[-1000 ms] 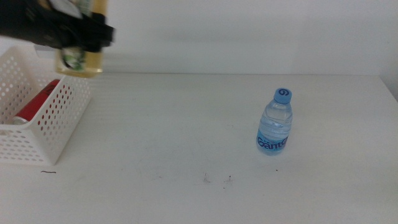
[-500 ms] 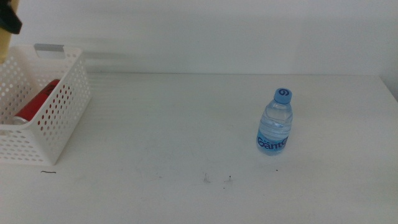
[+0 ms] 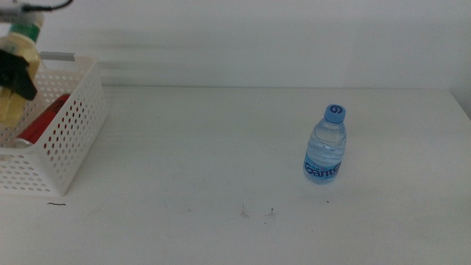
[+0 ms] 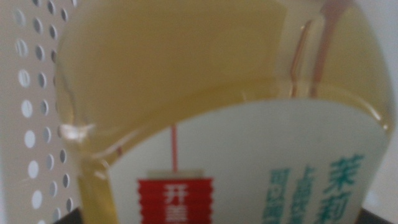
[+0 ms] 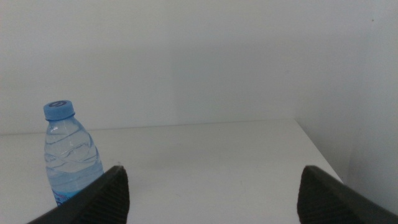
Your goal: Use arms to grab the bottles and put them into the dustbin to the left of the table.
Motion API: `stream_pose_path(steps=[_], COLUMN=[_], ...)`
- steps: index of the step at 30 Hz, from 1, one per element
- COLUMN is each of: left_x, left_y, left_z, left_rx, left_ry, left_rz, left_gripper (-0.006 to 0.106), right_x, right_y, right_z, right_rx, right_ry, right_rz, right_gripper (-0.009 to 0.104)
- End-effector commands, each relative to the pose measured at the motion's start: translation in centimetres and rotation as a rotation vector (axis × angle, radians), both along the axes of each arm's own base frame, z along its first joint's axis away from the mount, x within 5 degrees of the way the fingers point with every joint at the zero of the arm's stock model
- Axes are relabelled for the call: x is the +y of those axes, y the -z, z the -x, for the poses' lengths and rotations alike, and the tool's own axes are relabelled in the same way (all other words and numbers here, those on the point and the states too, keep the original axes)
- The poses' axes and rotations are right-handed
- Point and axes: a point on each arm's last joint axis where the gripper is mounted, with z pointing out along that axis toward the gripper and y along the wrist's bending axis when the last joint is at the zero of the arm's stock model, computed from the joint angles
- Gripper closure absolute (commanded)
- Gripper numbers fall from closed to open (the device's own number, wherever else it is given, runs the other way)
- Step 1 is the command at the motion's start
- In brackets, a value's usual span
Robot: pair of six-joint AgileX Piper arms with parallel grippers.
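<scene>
Dustbin [image 3: 70, 132], table's left edge: red can [image 3: 45, 118] lying inside. Left gripper [image 3: 16, 68] clamped on tea bottle [image 3: 15, 96], tilted over the bin. Water bottle [image 3: 325, 146] upright mid-table. Right gripper [image 5: 211, 186] spread, empty.

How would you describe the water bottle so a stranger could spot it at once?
On the white table, look right of centre, far from the white basket at the left edge. The water bottle stands upright and alone there: small, clear, blue-capped and blue-labelled, unlike the yellow tea bottle.
</scene>
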Motion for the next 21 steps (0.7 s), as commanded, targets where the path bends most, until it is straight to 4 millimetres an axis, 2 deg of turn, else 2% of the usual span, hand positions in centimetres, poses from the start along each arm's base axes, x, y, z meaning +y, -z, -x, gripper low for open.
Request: stream_pose_path(steps=[1, 8, 13, 16, 21], left_x=[0.3, 1.0, 1.1, 1.2, 1.5], left_y=[-0.3, 2.7, 2.9, 2.9, 3.0], left_z=[-0.5, -1.4, -1.4, -1.3, -1.2], left_rx=[-0.036, 0.041, 0.049, 0.055, 0.066], left_ry=[0.003, 0.007, 0.008, 0.003, 0.005], left_rz=[-0.029, -0.05, -0.061, -0.074, -0.106], left_gripper=[0.102, 0.102, 0.097, 0.084, 0.048], right_x=[-0.1, -0.1, -0.1, -0.1, -0.1], right_y=[0.1, 0.1, 0.1, 0.1, 0.1], right_z=[0.0, 0.0, 0.0, 0.0, 0.0], right_rx=[-0.006, -0.006, -0.006, -0.006, -0.006], right_ry=[0.009, 0.009, 0.009, 0.009, 0.009], right_rz=[0.015, 0.015, 0.015, 0.015, 0.015], right_gripper=[0.002, 0.002, 0.002, 0.002, 0.002])
